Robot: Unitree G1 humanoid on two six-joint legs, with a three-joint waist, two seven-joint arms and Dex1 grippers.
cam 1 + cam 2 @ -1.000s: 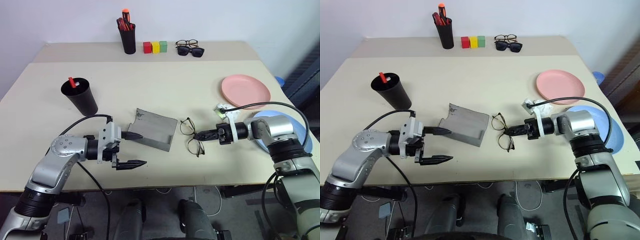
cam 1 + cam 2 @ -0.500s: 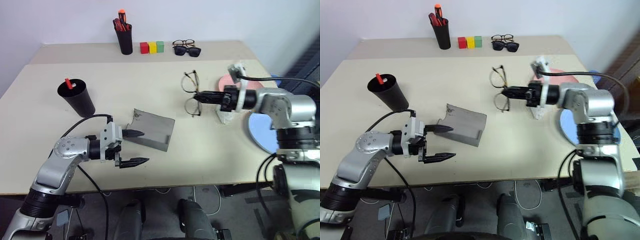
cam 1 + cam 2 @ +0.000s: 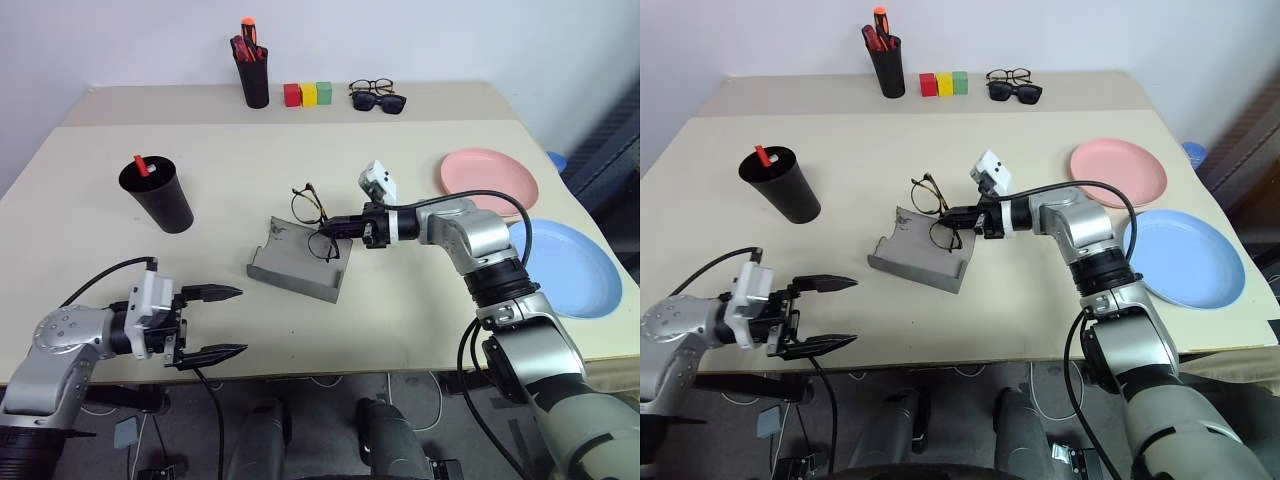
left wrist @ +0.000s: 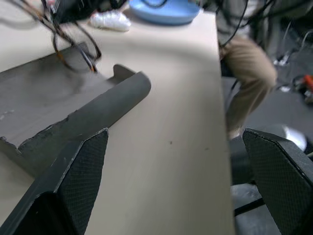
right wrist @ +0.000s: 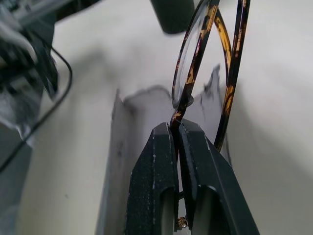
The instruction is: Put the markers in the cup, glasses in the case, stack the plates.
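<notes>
Right gripper (image 3: 338, 229) clamped tight on the wire-framed glasses (image 3: 312, 220) at the bridge, black fingers (image 5: 161, 166) pressed together with the thin tortoise-flecked frame pinched between them. Glasses held up off the counter (image 3: 400, 300), lenses standing on edge, directly above the open grey felt case (image 3: 300, 262); not resting in it. Case lying open near the counter's middle, curved lid flat and the inside facing up, one edge ragged.

Left gripper (image 3: 212, 323) spread wide and holding nothing, near the front edge of the counter, well apart from the case, pointing toward it. In the left wrist view, same case seen beyond the left-hand finger, with the blue plate's rim beyond.

Black cup (image 3: 156, 193) upright at the counter's left, well apart from the case, with a red-capped marker (image 3: 143, 165) standing in it. Whether the second marker is also inside cannot be told.

Salmon pink plate (image 3: 490, 180) at the right, light blue plate (image 3: 570, 265) just beside it nearer the front edge, the two side by side and not stacked.

Along the far edge: black pen pot (image 3: 255, 78) bunched with red and orange pens, then red, yellow and green blocks (image 3: 308, 94), then spare spectacles and sunglasses (image 3: 378, 96) lying together.
</notes>
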